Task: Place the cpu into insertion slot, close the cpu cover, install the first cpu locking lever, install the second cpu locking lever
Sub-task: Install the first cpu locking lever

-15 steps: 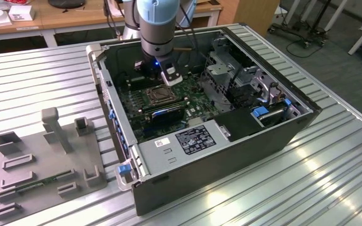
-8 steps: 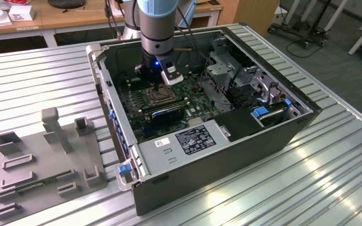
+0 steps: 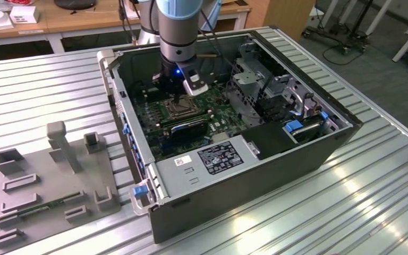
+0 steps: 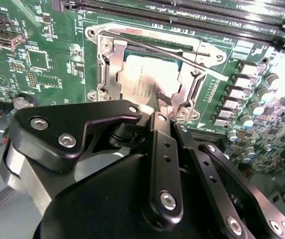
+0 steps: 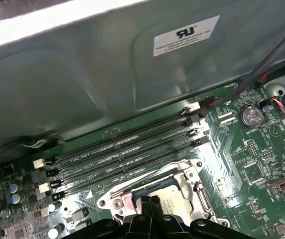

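Evenly bright from overhead; glare streaking the ribbed metal table [image 3: 374, 212] in the exterior view and the case wall [image 5: 82, 74] in the first wrist view; soft, blurred on the near gripper [image 4: 157, 107] in the second wrist view.

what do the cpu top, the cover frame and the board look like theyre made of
The cpu top looks like brushed metal, matte silvery grey. The cpu cover looks like stamped sheet metal, bright, with shiny glints. The motherboard looks like glossy green laminate with fine traces, probably fibreglass.
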{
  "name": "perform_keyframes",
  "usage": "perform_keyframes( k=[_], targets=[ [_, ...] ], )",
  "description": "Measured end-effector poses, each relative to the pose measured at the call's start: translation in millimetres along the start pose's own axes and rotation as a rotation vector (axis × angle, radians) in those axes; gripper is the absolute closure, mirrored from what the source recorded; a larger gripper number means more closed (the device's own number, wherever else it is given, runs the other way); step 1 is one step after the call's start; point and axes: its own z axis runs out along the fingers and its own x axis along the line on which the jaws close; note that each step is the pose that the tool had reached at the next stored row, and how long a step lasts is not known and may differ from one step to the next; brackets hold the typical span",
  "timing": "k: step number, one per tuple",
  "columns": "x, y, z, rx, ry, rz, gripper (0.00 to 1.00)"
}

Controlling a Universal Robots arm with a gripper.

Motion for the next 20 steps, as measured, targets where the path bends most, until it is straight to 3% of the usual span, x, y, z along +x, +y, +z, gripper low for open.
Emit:
perform_keyframes(
  k=[1, 2, 3, 6, 7, 12, 20],
  targets=[
    [-0.3, 0.0, 0.5, 0.0045, 0.0019, -0.007, 0.89],
    [-0.4, 0.0, 0.8, 0.0132, 0.0037, -0.013, 0.89],
    [-0.5, 0.0, 0.9, 0.0282, 0.0051, -0.017, 0.89],
    [-1.3, 0.2, 0.9, 0.0850, 0.0061, -0.022, 0.89],
    [-2.2, 0.6, 1.0, 0.0934, 0.0071, -0.022, 0.89],
    [-2.9, 0.8, 1.1, 0.0935, 0.0072, -0.023, 0.89],
    [-12.9, 4.5, 2.4, 0.0922, 0.0163, -0.077, 0.89]
  ],
)
